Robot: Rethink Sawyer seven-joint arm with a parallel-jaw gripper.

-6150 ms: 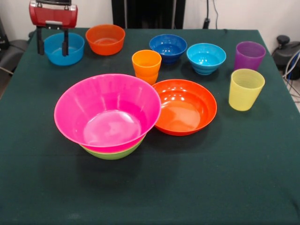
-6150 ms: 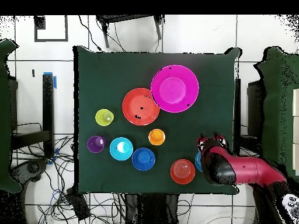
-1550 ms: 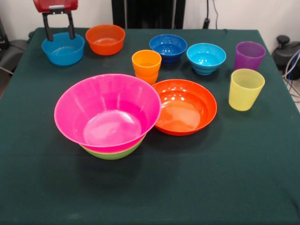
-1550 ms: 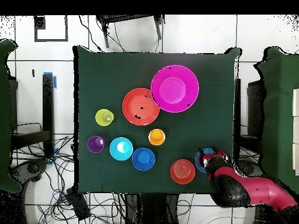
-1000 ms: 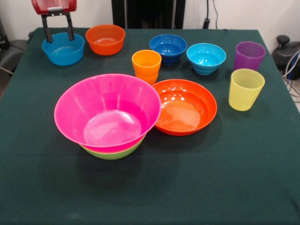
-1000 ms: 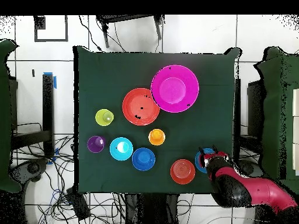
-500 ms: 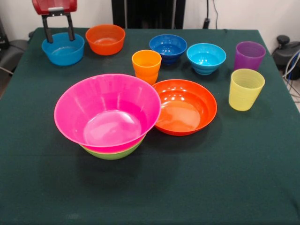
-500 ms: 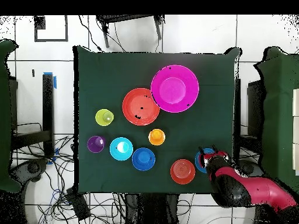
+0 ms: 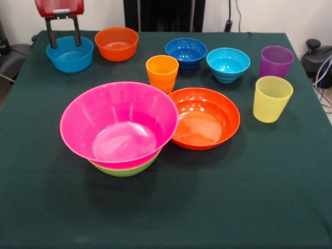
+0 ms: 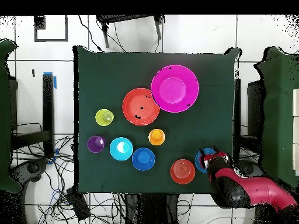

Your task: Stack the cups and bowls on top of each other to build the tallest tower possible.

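A large pink bowl (image 9: 119, 124) sits nested inside a lime green bowl (image 9: 124, 169) near the middle of a dark green table (image 9: 233, 207), forming a low tower. Touching its side is a shallow orange bowl (image 9: 203, 118). Behind them stands an orange cup (image 9: 162, 73). Further back are a dark blue bowl (image 9: 186, 53), a cyan bowl (image 9: 228, 64), a purple cup (image 9: 275, 61) and, nearer, a yellow cup (image 9: 272, 98). At the far corner, a small orange bowl (image 9: 116, 43) sits beside a blue bowl (image 9: 69, 53). The gripper (image 9: 63, 35) hangs over the blue bowl, its two black fingers spread apart, holding nothing
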